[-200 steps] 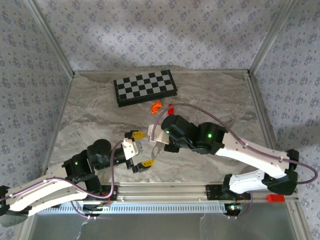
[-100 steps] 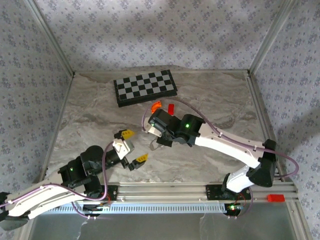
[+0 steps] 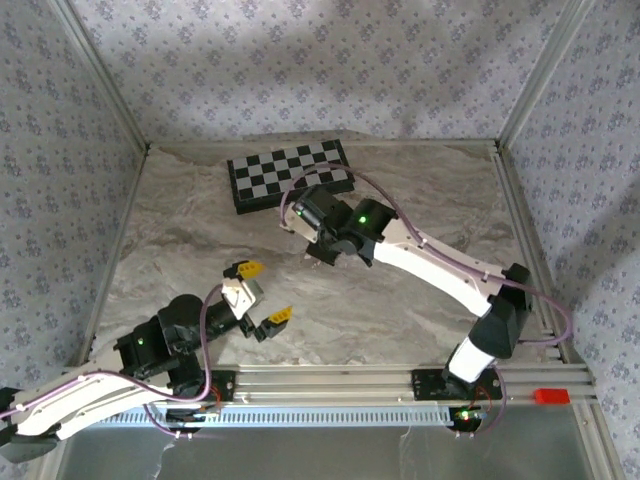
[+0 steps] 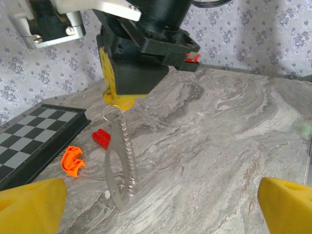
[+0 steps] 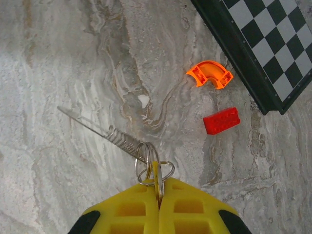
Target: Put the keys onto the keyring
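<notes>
The right gripper has its fingers pressed together on the silver rings at the top of the keyring. The keyring hangs from them over the table, just in front of the checkerboard, at upper centre of the overhead view. The left gripper sits at lower left of that view, fingers spread wide and holding nothing.

The hold looks thin. Only ring wire is pinched, so a jolt could let it slide out, and the dangling tag would likely swing on any quick move. I cannot make out a key for certain, and with the rings clamped, threading one looks awkward.

In the left wrist view the keyring's long axis runs nearly vertical — rings up, tag end down. In the right wrist view it stretches from bottom centre toward the upper left.
</notes>
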